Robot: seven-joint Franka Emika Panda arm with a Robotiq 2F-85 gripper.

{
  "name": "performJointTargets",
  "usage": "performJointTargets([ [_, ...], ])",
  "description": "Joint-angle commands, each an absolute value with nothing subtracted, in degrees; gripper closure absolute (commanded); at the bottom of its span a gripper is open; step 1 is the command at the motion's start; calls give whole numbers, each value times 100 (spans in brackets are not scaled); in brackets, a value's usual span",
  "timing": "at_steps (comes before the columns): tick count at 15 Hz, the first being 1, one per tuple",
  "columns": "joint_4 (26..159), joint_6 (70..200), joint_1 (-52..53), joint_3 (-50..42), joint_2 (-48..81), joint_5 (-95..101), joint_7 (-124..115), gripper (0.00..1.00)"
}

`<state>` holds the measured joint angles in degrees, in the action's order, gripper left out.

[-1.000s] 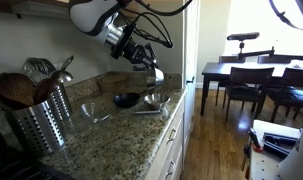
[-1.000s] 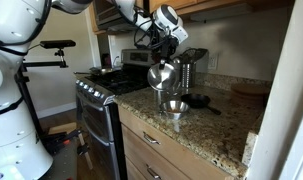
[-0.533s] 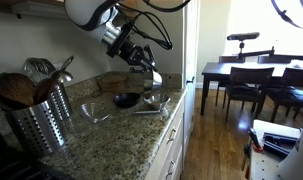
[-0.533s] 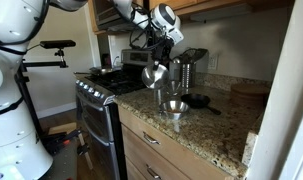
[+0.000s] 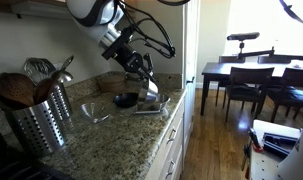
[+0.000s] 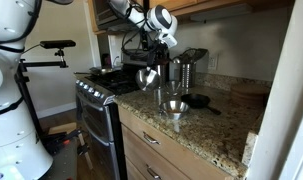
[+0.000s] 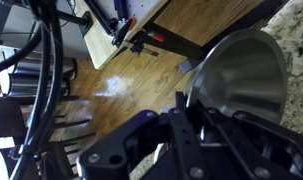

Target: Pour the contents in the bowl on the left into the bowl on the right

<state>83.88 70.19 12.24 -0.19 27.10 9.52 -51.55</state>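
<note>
Pinched the steel bowl (image 6: 147,77) at its rim between the fingers (image 7: 184,112), tilted, at ten o'clock above the second bowl (image 6: 174,106) on the counter (image 6: 206,125). Judged light, rigid, slick; gripped best by the thin rim.

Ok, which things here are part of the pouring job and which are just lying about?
Job: gripper, held metal bowl, bowl on the counter.
Lying about: utensil holder, stove, dining table.

Gripper (image 5: 141,70) lower now, held steel bowl (image 6: 148,77) shifted down, toward the stove (image 6: 103,78)
</note>
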Motion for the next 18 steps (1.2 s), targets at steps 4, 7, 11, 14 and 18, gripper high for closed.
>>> performJointTargets([
  [4,9508,8023,1190,43,2075,557,-5453,92],
  [7,9766,8393,1213,85,2010,575,-5520,92],
  [11,10040,8962,1241,164,1972,479,-5726,92],
  [14,10213,9386,1250,239,1951,379,-5836,92],
  [18,10416,9842,1256,302,1938,282,-5940,92],
])
